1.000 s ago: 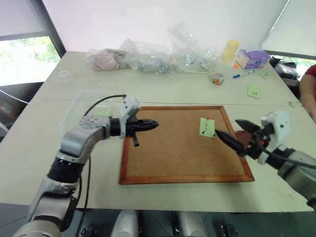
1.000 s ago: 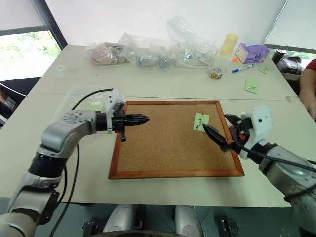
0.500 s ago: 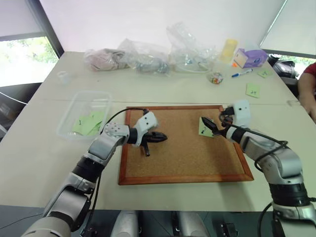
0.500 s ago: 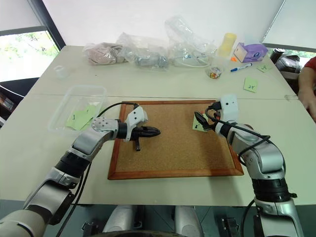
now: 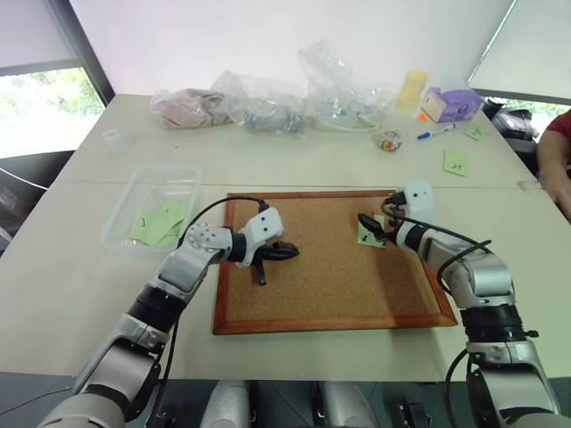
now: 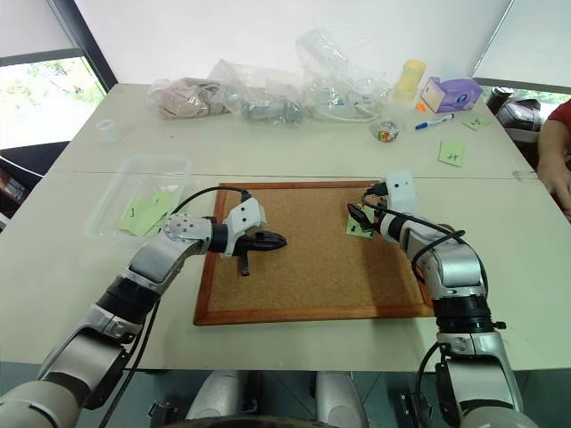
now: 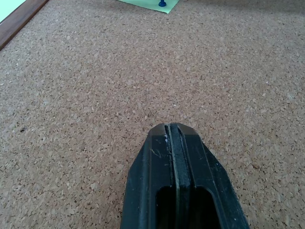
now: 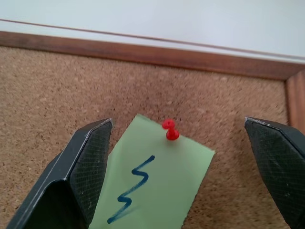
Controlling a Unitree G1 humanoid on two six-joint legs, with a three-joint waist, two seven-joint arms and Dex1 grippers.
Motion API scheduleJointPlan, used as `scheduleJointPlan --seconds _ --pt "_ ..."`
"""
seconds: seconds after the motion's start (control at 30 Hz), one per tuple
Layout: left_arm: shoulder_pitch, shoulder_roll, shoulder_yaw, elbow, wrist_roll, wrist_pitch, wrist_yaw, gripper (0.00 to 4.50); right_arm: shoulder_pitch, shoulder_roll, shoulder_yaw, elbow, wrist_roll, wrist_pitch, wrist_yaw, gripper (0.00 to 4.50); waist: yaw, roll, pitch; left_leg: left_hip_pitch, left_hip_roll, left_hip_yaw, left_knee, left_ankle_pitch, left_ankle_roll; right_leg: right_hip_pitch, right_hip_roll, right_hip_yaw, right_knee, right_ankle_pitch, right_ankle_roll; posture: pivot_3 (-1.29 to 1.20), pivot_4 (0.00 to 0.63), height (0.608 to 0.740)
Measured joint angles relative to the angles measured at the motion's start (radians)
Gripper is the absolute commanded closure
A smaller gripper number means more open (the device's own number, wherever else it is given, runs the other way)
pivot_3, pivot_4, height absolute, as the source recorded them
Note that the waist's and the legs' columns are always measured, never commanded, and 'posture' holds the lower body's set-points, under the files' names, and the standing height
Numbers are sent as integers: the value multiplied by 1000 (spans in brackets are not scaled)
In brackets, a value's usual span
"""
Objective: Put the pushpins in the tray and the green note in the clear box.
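Note:
The green note (image 8: 152,186) lies on the corkboard (image 5: 330,276) near its far right corner. A red pushpin (image 8: 170,131) holds its top edge. A blue pushpin (image 7: 162,3) stands in another edge. My right gripper (image 8: 178,123) is open, with one finger on each side of the note's pinned end, just above it. My left gripper (image 5: 290,251) is shut and empty, low over the board's left half, pointing towards the note. The clear box (image 5: 152,218) sits left of the board with green notes inside. The tray is hidden.
Clear plastic bags (image 5: 268,102) line the table's far side, with a purple pad (image 5: 459,102), a marker (image 5: 439,133) and a small cup of pins (image 5: 390,140). Loose green notes (image 5: 457,161) lie at the far right. A person's arm (image 5: 558,160) is at the right edge.
My right gripper has moved forward and down from beside the board to straddle the note's pinned end, still open. My left arm sank towards the board early on, then stayed still.

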Motion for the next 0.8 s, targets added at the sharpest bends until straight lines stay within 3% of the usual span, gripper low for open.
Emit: scheduleJointPlan --seconds 0.13,0.33,0.8 --pt "4 -1 2 -7 5 1 1 4500 -21 8 -2 39 -24 -18 13 1356 0 0 0 0 0 0 0 0 0 0 0 0 0 0 0 0 150 737" --pt "8 -1 3 -13 12 -1 2 4500 -28 31 -4 52 -46 -30 24 4455 -1 0 0 0 0 0 0 0 0 0 0 0 0 0 0 0 150 737" --pt "9 -7 2 -16 19 0 1 4500 34 60 -20 18 -100 -133 4 4455 0 1 0 0 0 0 0 0 0 0 0 0 0 0 0 0 150 737"
